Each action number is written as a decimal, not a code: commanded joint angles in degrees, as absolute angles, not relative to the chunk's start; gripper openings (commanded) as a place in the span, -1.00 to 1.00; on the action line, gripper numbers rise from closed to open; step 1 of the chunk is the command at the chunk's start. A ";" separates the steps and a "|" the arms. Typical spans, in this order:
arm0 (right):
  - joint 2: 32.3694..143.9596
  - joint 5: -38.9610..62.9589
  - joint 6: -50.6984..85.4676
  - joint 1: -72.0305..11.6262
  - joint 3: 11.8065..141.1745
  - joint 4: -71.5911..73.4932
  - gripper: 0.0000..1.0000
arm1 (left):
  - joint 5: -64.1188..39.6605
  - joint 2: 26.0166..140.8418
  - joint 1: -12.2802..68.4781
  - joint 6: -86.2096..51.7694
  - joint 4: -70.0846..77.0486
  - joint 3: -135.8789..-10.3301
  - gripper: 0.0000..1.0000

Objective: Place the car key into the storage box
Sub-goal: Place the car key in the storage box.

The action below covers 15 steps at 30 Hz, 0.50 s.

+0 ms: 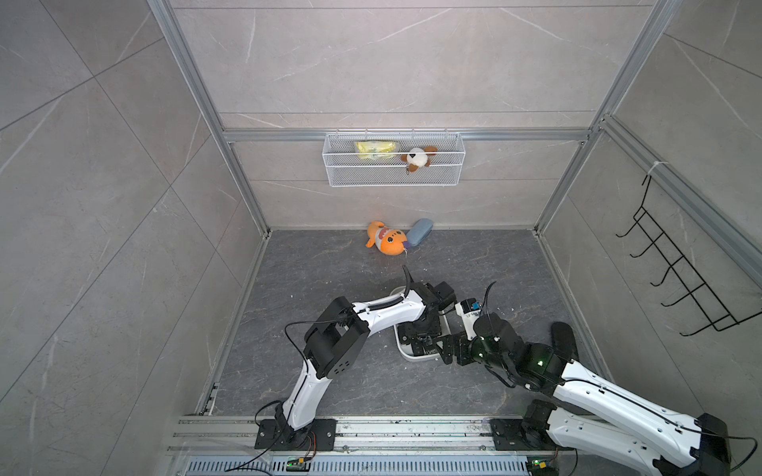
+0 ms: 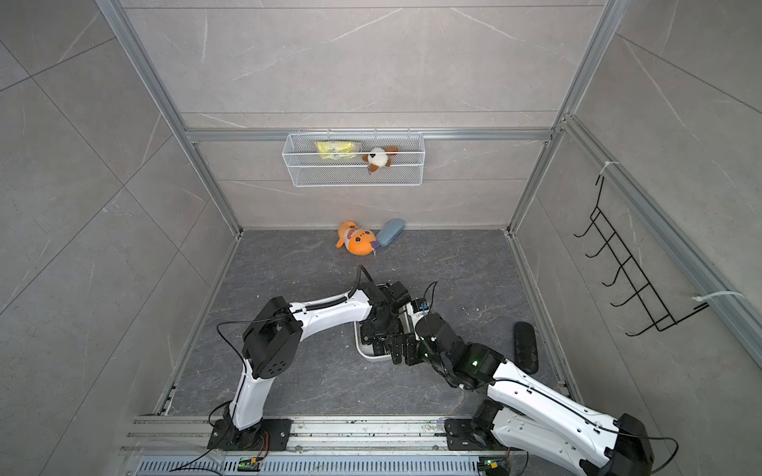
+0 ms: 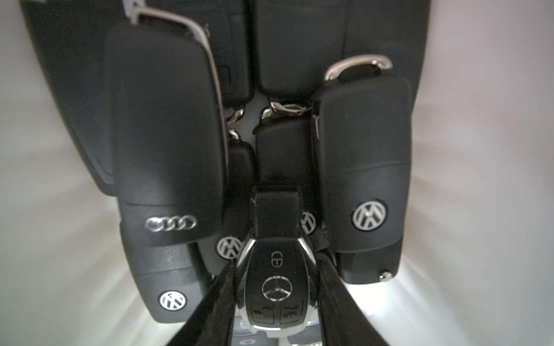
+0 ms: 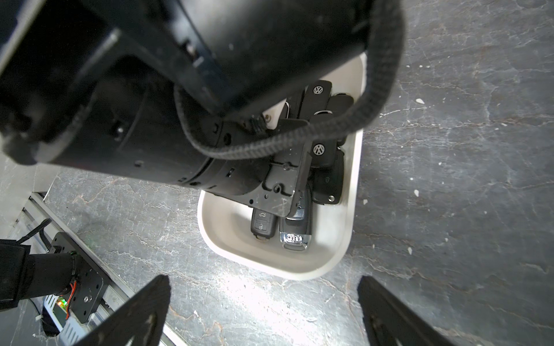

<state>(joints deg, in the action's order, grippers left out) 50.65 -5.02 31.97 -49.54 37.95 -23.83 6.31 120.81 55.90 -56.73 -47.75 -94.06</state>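
Note:
The car key (image 3: 277, 287), black with a chrome rim and a star badge, sits between the fingers of my left gripper (image 3: 280, 251). The fingers are opening on both its sides. It rests on a pile of several other black keys (image 3: 168, 134) inside the storage box (image 4: 344, 239), a shallow white tub. In both top views the left arm reaches down into the box (image 1: 406, 355), hiding most of it. My right gripper (image 4: 263, 283) hangs open over the dark floor, just off the box's near end, with nothing between its fingers.
An orange plush fish (image 1: 385, 241) and a blue-grey case (image 1: 419, 230) lie by the back wall. A wire basket (image 1: 393, 165) on that wall holds a yellow packet and a plush dog. A black hook rack (image 1: 680, 280) hangs on the right wall. A black oblong object (image 2: 525, 346) lies at the right.

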 commanded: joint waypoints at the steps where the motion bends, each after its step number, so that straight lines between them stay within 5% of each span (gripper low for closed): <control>1: 51.15 -6.28 32.44 -49.73 37.86 -24.79 0.99 | 5.72 119.83 56.03 -55.94 -49.11 -96.06 0.06; 9: 50.44 -8.15 31.11 -49.74 38.65 -23.87 0.99 | 8.18 113.63 55.98 -53.92 -50.83 -96.42 0.22; 15: 50.96 -16.10 30.82 -49.70 41.63 -24.14 0.99 | 11.87 106.10 52.96 -50.16 -52.84 -94.72 0.52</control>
<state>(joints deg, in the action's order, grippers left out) 51.05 -10.13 31.46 -49.56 39.05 -23.86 8.75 112.66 55.07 -53.28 -50.24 -94.26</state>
